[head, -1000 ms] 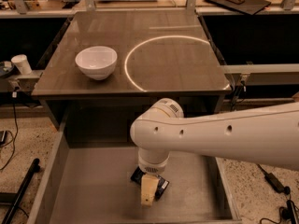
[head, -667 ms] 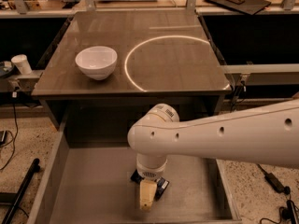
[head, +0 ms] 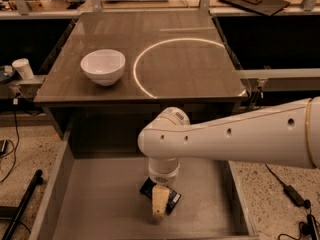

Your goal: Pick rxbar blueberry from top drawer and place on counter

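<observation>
The top drawer [head: 95,204] stands pulled out below the counter [head: 165,29], its grey floor in plain sight. A dark navy rxbar blueberry [head: 173,199] lies flat on the drawer floor, right of centre. My gripper [head: 159,206] reaches straight down from the white arm into the drawer and sits on top of the bar, with one cream finger [head: 159,200] covering its middle. The arm hides the other finger.
A white bowl [head: 103,66] sits on the counter's left half, next to a bright ring reflection [head: 180,66]. A small white cup [head: 23,68] stands on a ledge at left. Cables [head: 295,196] lie on the speckled floor at right.
The arm has sunk slightly lower into the drawer, bringing the gripper closer onto the bar. The bar itself has not moved.
</observation>
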You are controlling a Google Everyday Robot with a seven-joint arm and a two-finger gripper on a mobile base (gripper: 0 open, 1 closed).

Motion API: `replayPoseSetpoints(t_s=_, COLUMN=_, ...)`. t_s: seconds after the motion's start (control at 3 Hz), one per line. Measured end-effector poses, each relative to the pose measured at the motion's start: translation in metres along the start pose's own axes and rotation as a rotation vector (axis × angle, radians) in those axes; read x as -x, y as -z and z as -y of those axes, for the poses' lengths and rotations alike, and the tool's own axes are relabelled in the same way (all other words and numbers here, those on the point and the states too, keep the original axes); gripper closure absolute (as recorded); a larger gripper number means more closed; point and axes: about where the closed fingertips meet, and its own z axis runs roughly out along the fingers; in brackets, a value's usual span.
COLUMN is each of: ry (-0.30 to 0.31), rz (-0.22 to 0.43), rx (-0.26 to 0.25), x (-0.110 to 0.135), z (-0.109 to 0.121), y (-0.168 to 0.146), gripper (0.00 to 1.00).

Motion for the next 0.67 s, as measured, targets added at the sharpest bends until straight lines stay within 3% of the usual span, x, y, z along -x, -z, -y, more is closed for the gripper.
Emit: replayPoseSetpoints(t_s=0.67, ry=-0.008, rz=0.002, rx=0.0, x=-0.0023, z=0.0013, y=0.0006, gripper=0.0)
